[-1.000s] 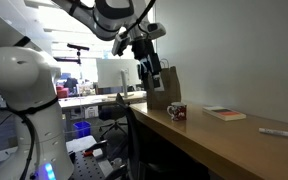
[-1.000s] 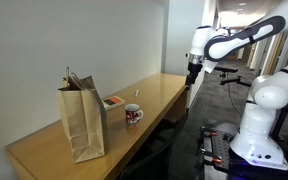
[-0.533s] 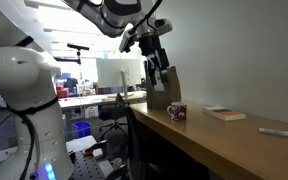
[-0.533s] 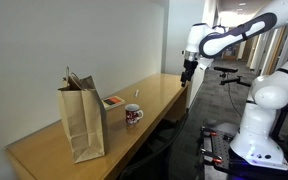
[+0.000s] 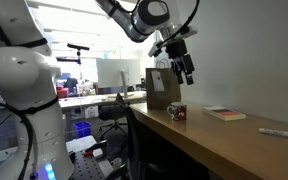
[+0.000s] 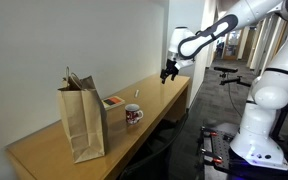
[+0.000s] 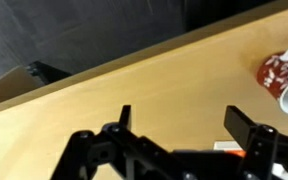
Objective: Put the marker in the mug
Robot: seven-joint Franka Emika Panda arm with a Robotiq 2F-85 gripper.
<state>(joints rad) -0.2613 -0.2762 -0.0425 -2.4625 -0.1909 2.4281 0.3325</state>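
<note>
- The hand (image 7: pixel 181 120) is open wide and empty, in open air above the table (image 7: pixel 104 95).
- The mug (image 5: pixel 176 112) sits below it, near the table edge.
- The marker (image 5: pixel 281 132) lies far off.

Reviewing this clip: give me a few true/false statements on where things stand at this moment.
1. The claw is open and empty. True.
2. The marker is inside the mug. False: it lies on the table, beyond the book from the mug.
3. The brown bag stands upright. True.
4. The claw is gripping the mug. False: it hangs in the air above the table, apart from the mug.
</note>
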